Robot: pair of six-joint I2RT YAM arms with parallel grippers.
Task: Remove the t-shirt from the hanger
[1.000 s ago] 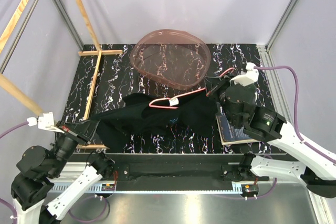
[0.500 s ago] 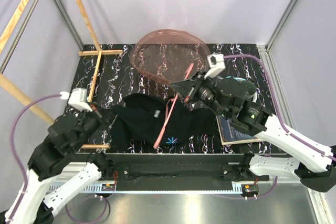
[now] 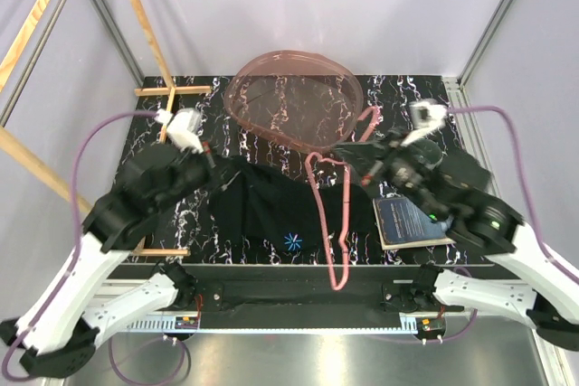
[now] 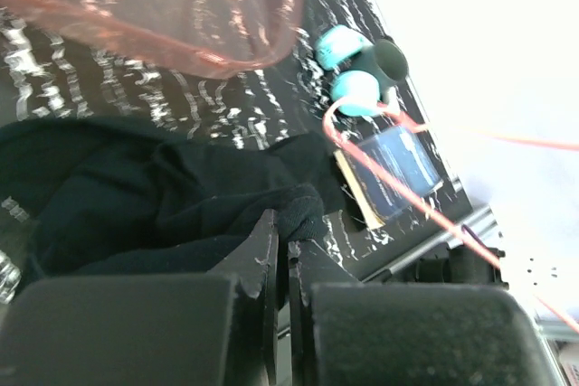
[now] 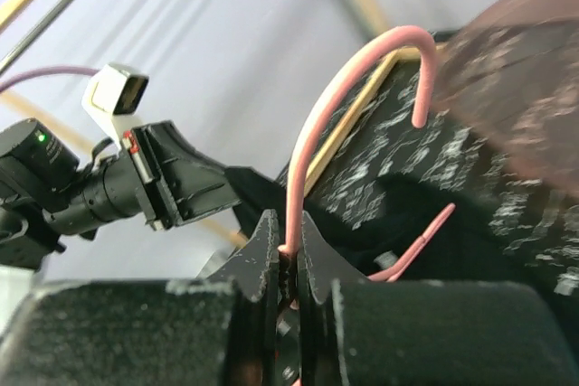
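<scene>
The worktop [image 3: 208, 124] is black with white marble veins. Pale grey walls close it in, with a metal post [image 3: 493, 24] at the back right corner. Wooden bars [image 3: 167, 133] lie along its left side, and a see-through pink basket [image 3: 294, 101] sits at the back. A dark blue booklet [image 3: 409, 221] lies flat near the front right.

The black t-shirt [image 3: 271, 214] is crumpled across the middle of the worktop. The left hand [image 4: 282, 223] is pressed together on a fold of the shirt at its left end. The right hand [image 5: 289, 223] pinches the thin pink hanger [image 5: 308, 146] just below its hook. In the overhead view the wire triangle crosses the shirt's right part and reaches past the front edge. I cannot tell whether any cloth is still threaded on it.
</scene>
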